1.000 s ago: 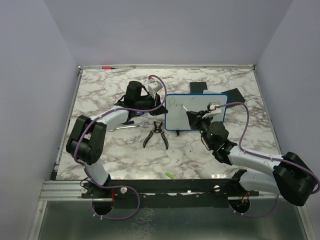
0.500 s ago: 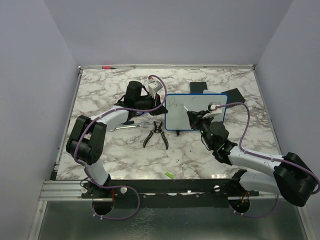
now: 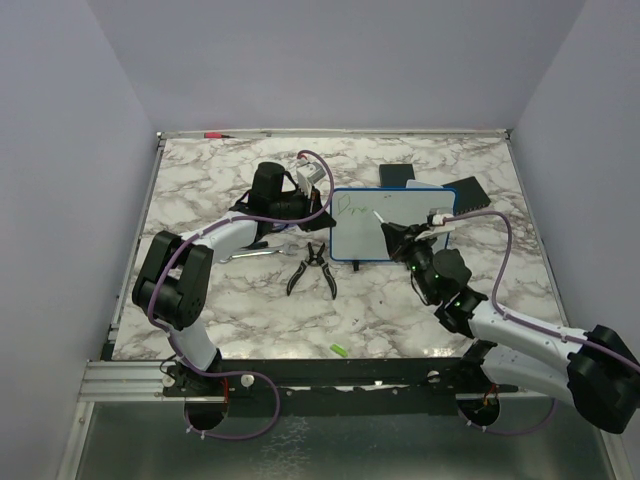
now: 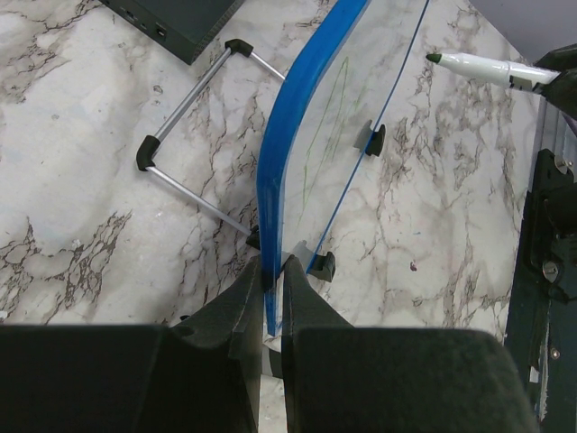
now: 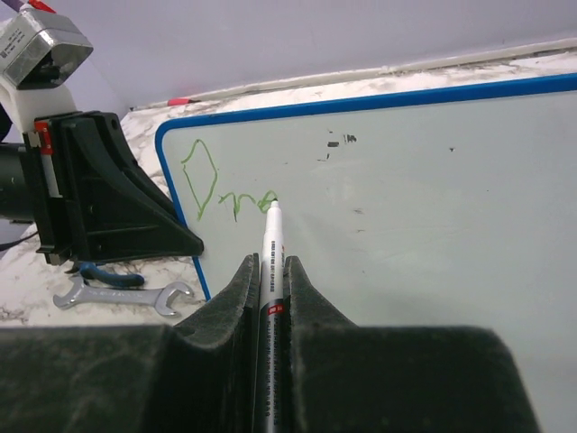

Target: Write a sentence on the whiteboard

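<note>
Right wrist: marker [image 5: 270,244] at sentence [image 5: 236,202]

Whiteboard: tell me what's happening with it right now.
The left gripper is shut on the blue frame of the whiteboard, steadying it on the table. The right gripper is shut on a marker, its tip at the end of a short green scrawl near the board's upper left corner. Only a few strokes are written; most of the board is blank.
</note>
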Robot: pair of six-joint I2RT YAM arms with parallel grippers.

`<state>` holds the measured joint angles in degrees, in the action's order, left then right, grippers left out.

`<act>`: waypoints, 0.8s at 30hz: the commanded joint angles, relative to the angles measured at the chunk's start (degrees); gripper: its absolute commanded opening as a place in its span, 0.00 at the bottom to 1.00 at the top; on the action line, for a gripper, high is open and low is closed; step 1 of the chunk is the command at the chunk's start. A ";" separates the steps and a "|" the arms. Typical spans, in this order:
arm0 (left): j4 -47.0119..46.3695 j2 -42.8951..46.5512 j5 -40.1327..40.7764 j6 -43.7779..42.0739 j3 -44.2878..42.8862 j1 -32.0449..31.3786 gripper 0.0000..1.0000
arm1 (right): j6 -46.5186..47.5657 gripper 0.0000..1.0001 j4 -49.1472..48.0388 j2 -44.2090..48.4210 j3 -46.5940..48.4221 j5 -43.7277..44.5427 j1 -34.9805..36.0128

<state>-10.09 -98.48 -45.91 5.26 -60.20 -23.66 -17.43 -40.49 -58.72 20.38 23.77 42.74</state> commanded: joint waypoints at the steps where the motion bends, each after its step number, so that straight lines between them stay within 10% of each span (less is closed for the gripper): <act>1: 2.79 -0.28 3.20 -1.48 -0.01 -0.77 0.00 | 0.91 0.01 2.34 0.94 -0.34 2.62 -0.22; 24: 2.78 0.04 2.84 -1.68 0.09 -0.81 0.00 | 2.48 0.01 -1.43 -3.76 1.50 2.39 -0.25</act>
<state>-10.09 -98.48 -45.91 5.26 -60.20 -23.66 -16.34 -39.83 -61.84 20.40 24.75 42.72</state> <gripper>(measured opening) 0.101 0.110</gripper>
